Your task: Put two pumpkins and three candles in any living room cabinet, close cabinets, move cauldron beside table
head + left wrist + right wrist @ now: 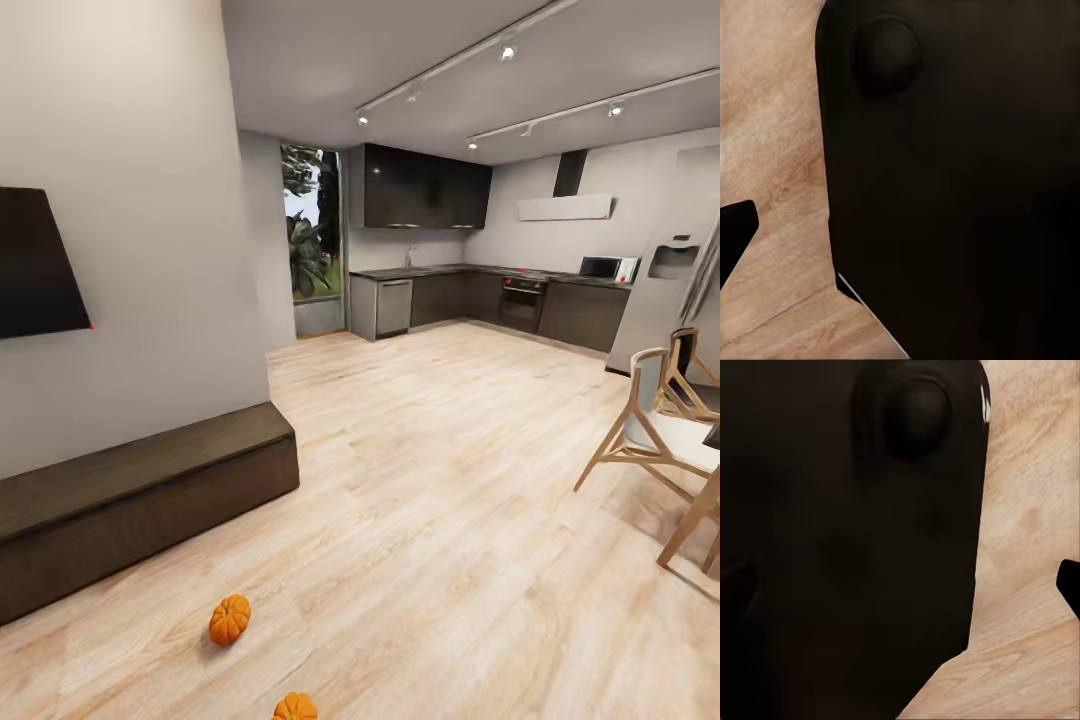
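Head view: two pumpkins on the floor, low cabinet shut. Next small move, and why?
Probably tilt the head down and roll toward the nearer pumpkin. It sits cut off at the frame's bottom edge, the other pumpkin lies a little farther on, both on bare floor in front of the closed cabinet. No arm is near either pumpkin.

TV (35, 262): on the wall, at 9 o'clock.
Chairs (655, 425): wooden, at 3 o'clock.
Kitchen (480, 300): dark, far off at 12 o'clock.
Floor (450, 500): pale wood.
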